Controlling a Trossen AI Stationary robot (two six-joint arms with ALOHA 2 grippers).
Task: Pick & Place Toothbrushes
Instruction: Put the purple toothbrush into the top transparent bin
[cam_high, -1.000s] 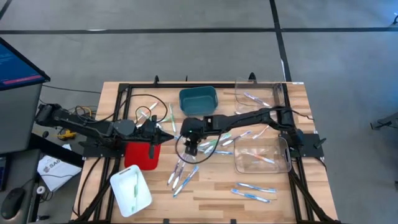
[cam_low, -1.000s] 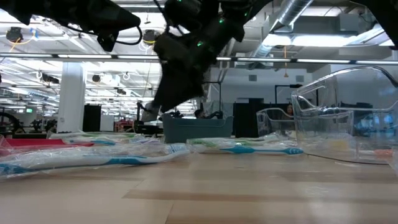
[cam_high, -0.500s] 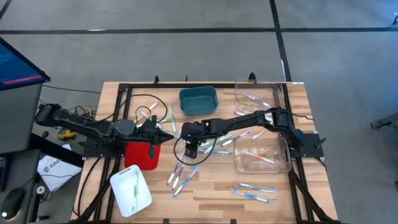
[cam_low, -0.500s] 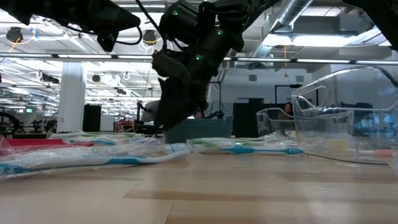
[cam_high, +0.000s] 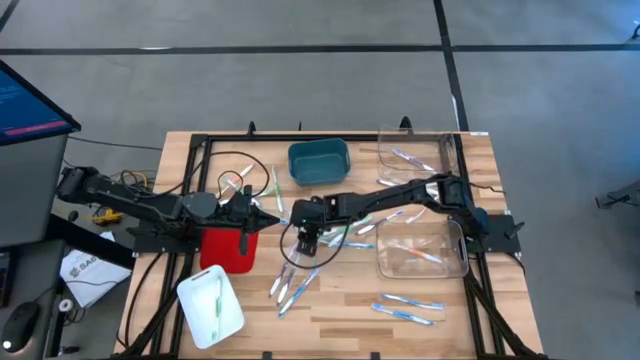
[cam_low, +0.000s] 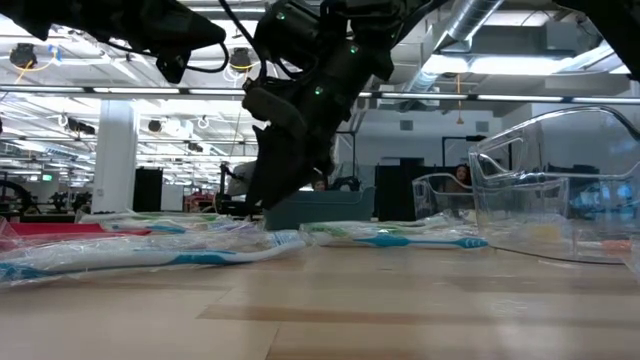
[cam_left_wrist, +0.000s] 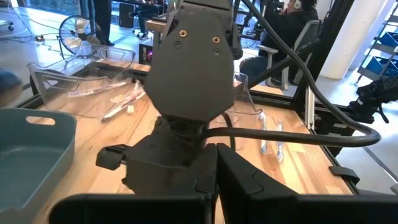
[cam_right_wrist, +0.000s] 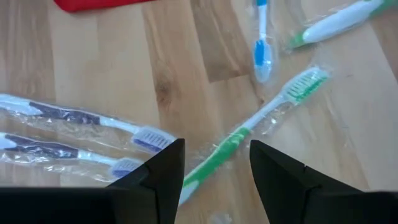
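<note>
Wrapped toothbrushes lie flat on the wooden table (cam_high: 340, 330), several of them below my right gripper (cam_high: 303, 243). In the right wrist view its open fingers stand on either side of a green toothbrush (cam_right_wrist: 249, 127), above its handle end, without touching it. My right gripper (cam_right_wrist: 214, 177) also shows slanting down in the low view (cam_low: 262, 200). Two purple toothbrushes (cam_right_wrist: 74, 118) lie beside the green one, and a blue toothbrush (cam_right_wrist: 261, 46) lies farther off. My left gripper (cam_high: 272, 218) hangs shut and empty over the red bin (cam_high: 228, 250).
A teal bin (cam_high: 318, 160) and a clear tray (cam_high: 415, 150) stand at the far side. A clear bin (cam_high: 420, 250) stands to the right. A white container (cam_high: 210, 305) holding a green brush sits near left. More toothbrushes (cam_high: 405, 305) lie near right. Black cables (cam_high: 240, 170) lie far left.
My right gripper has eased down a little toward the toothbrushes on the table, its fingers as far apart as before. The toothbrushes have not moved.
</note>
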